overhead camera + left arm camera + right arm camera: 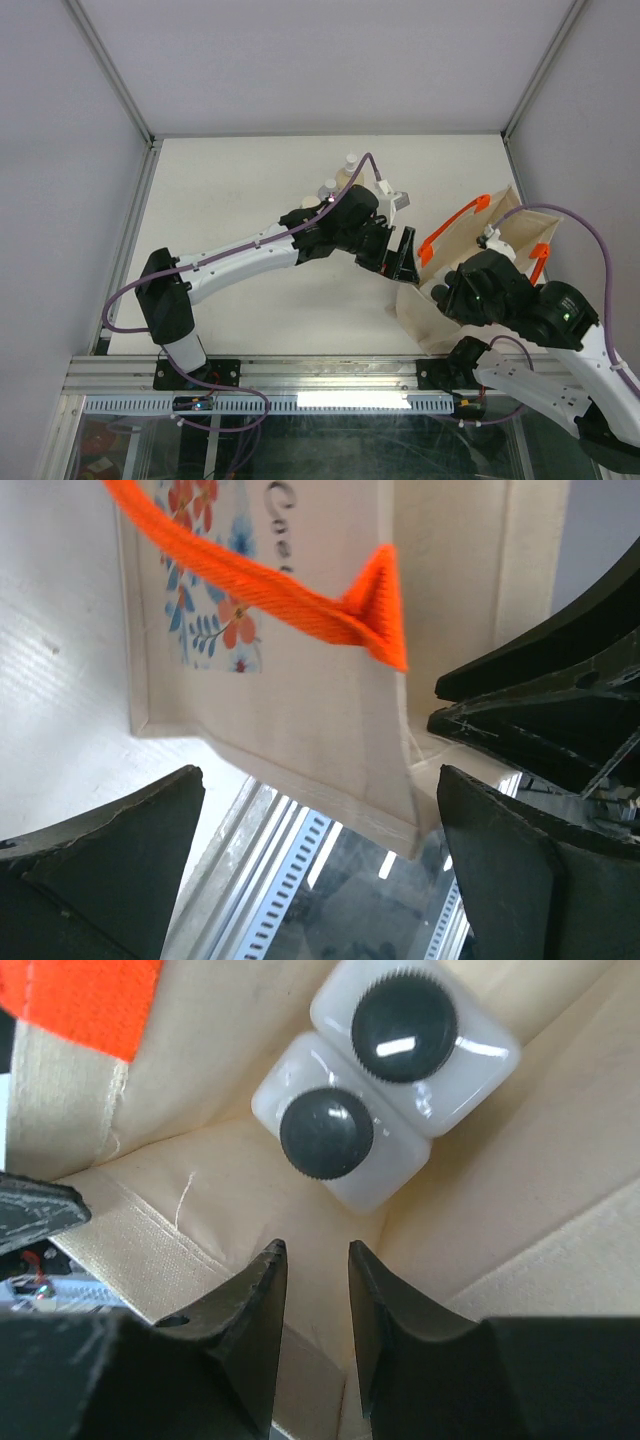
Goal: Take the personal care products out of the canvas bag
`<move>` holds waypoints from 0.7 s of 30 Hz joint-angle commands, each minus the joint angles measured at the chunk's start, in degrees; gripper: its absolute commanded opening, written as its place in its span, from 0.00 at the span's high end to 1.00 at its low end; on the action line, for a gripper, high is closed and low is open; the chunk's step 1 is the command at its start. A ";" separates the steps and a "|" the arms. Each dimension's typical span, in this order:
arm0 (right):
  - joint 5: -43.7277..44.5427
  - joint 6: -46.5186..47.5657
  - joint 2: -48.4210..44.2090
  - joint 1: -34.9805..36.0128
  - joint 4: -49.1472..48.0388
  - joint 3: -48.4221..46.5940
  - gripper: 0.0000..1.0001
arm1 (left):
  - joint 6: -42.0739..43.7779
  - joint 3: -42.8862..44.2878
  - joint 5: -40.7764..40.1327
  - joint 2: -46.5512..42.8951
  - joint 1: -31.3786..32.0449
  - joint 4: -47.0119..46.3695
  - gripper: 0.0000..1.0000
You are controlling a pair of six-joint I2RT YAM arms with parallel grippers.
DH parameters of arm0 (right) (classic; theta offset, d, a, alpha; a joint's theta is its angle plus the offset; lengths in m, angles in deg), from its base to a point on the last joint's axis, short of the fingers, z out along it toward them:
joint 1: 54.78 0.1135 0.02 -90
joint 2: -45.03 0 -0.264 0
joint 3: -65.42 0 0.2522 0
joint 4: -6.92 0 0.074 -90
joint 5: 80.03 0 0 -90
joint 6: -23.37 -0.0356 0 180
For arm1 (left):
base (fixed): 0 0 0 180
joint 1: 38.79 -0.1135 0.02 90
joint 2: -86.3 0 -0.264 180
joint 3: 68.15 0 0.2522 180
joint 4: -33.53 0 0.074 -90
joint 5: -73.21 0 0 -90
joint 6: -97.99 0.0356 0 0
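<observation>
Pointing caps-first at the clenched, empty right pincer (317, 1255), two square bottles (390, 1100) sit touching

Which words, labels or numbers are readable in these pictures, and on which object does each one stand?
"Co": dark script letters on the beige canvas bag with orange handles, above its flower print; the rest is cut off.
The two whitish square bottles with dark caps: no text visible.
</observation>
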 commanded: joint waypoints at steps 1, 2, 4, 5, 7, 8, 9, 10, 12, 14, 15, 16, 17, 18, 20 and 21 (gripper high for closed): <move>-9.40 -7.20 -5.49 -0.13 -5.20 6.13 0.66 | 3.60 -4.35 0.86 -2.20 0.52 0.49 0.01; -10.46 -8.19 -6.93 -0.06 -6.10 7.99 0.66 | 3.89 -5.35 0.88 -2.32 0.61 0.80 0.01; -11.44 -9.94 -9.09 -0.07 -7.40 10.59 0.63 | 4.56 -6.83 0.89 -2.60 0.96 0.96 0.01; -11.65 -10.61 -9.73 -0.11 -8.00 11.80 0.60 | 4.93 -7.40 0.83 -2.71 1.19 0.96 0.01; -11.69 -10.69 -9.53 -0.08 -9.00 12.72 0.53 | 5.28 -8.19 0.83 -2.39 1.55 1.41 0.01; -10.90 -10.78 -9.09 -0.11 -9.08 12.44 0.50 | 5.34 -8.34 0.87 -2.04 1.74 1.72 0.01; -9.32 -10.97 -8.34 -0.14 -8.66 11.76 0.48 | 5.36 -8.45 0.83 -1.71 1.98 1.80 0.01; -6.75 -11.42 -7.44 -0.14 -7.90 10.56 0.45 | 5.38 -8.47 0.67 -1.46 2.32 1.84 0.01; 1.19 -12.86 -5.33 -0.08 -5.70 7.56 0.41 | 5.49 -8.32 0.57 -0.96 3.24 1.81 0.01; 8.24 -15.60 -3.23 -0.14 -2.59 4.35 0.39 | 5.45 -8.16 0.35 -0.54 3.70 1.84 0.01; 11.11 -17.01 -2.41 -0.14 -0.82 2.92 0.38 | 5.45 -8.06 0.26 -0.44 3.80 1.91 0.01; 13.68 -18.35 -1.80 -0.11 -0.25 1.91 0.37 | 5.46 -7.91 0.22 -0.35 3.82 1.99 0.01; 15.69 -19.14 -1.45 -0.09 0.19 1.36 0.37 | 5.51 -7.55 0.17 -0.35 3.82 2.16 0.01; 17.75 -19.97 -1.19 -0.07 0.19 1.17 0.35 | 5.58 -7.24 0.07 -0.27 3.82 2.31 0.01; 21.03 -20.82 -0.37 -0.09 -0.17 1.06 0.29 | 5.70 -6.63 0.11 -0.11 3.91 2.58 0.01; 22.24 -20.65 0.28 -0.09 -0.47 1.28 0.27 | 5.83 -6.32 0.14 -0.02 3.91 2.74 0.01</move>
